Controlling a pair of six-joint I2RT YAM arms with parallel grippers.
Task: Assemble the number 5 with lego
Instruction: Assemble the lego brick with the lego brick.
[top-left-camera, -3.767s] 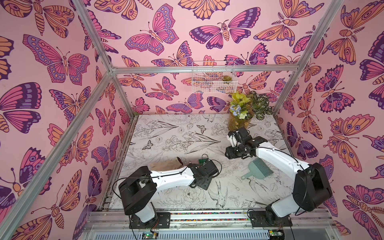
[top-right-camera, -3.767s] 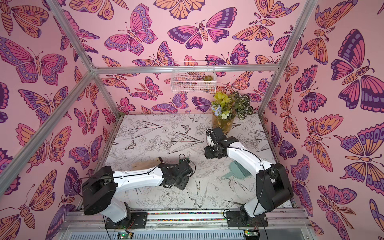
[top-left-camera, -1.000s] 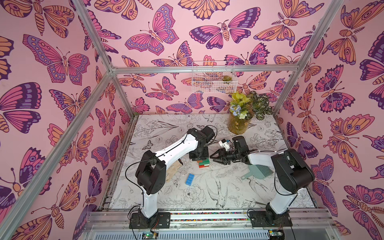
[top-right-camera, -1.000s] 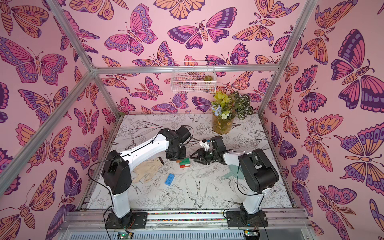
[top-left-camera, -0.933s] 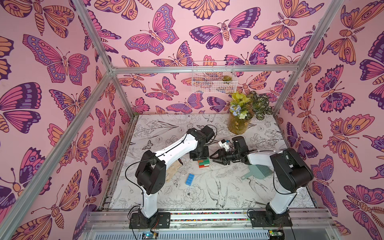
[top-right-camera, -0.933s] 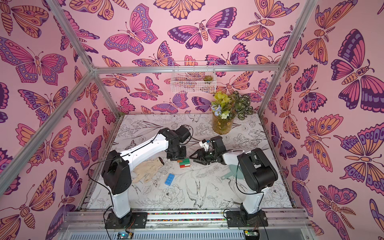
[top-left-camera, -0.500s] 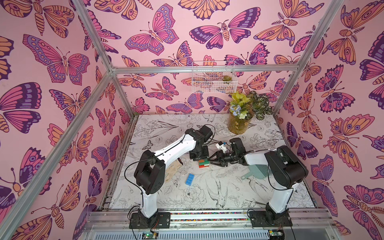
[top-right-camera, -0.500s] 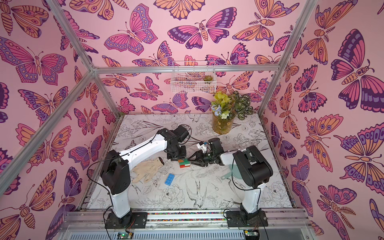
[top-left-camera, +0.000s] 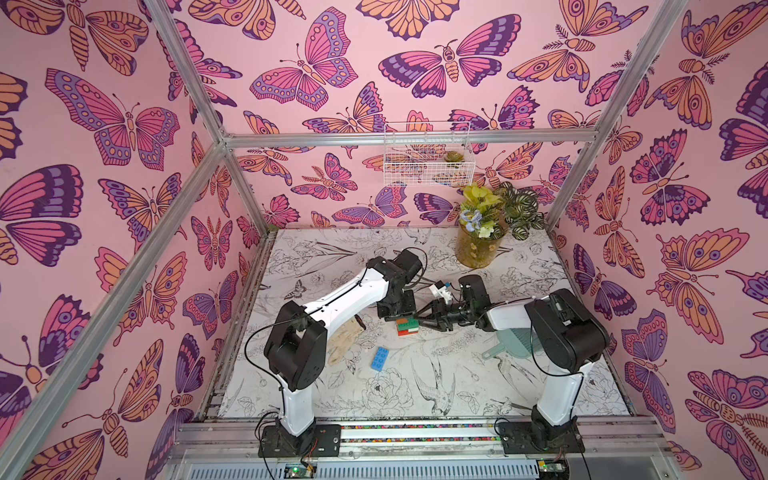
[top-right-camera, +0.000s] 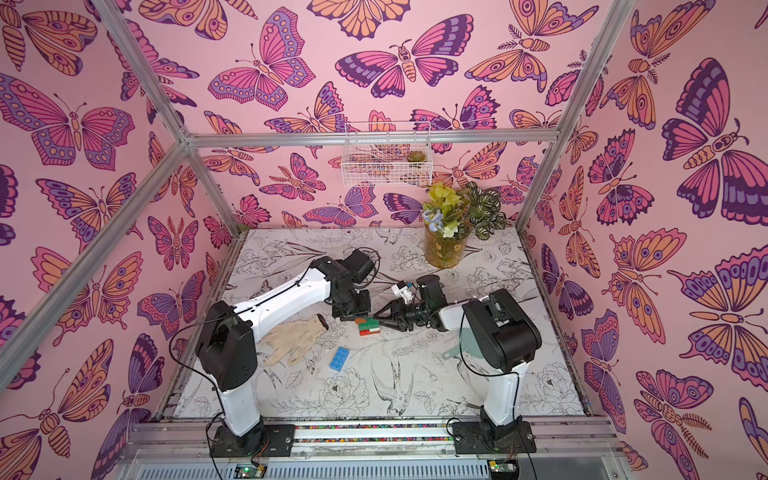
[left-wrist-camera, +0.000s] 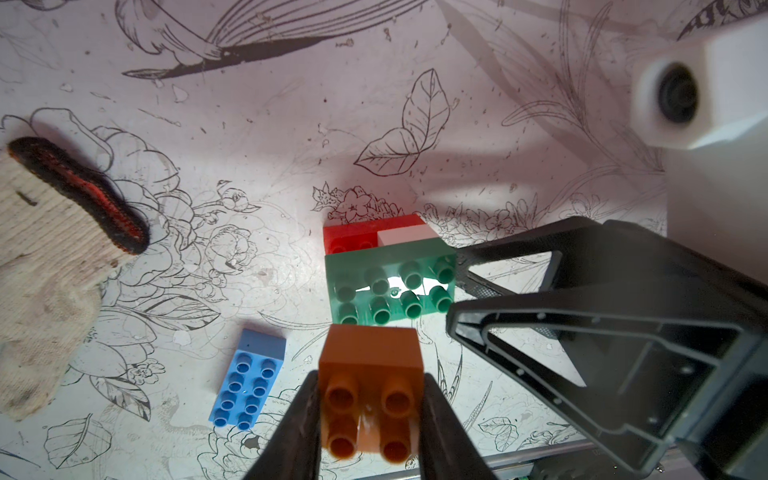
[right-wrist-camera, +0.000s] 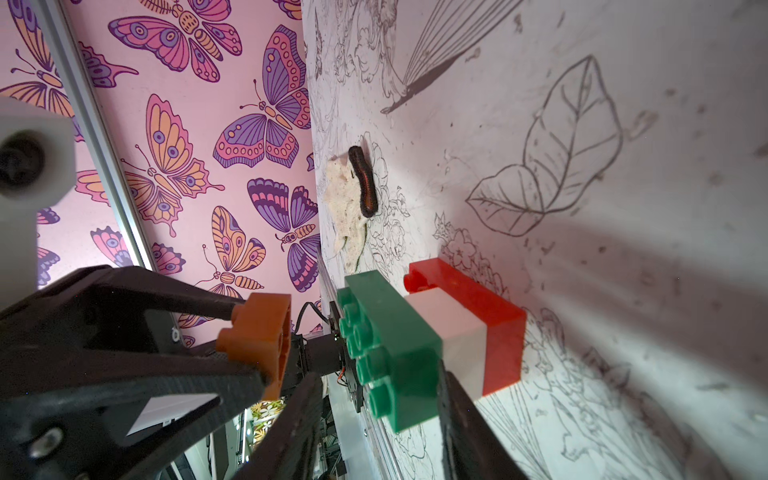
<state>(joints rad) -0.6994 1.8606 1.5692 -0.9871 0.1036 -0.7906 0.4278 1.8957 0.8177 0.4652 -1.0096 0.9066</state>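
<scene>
Left gripper clamps brown-orange brick; right gripper straddles green brick

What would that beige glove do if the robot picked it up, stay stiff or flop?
Probably flop: the glove is knitted cloth lying limp and wrinkled. It is likely light, being thin and flat. It shouldn't roll, and the rough knit probably won't slip easily.

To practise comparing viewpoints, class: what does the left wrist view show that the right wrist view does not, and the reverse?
Only the left wrist view: the blue brick, lying loose. Only the right wrist view: the pink butterfly wall. Both: the brown-orange brick held in the left gripper, the green, white and red stack, and the glove.
</scene>
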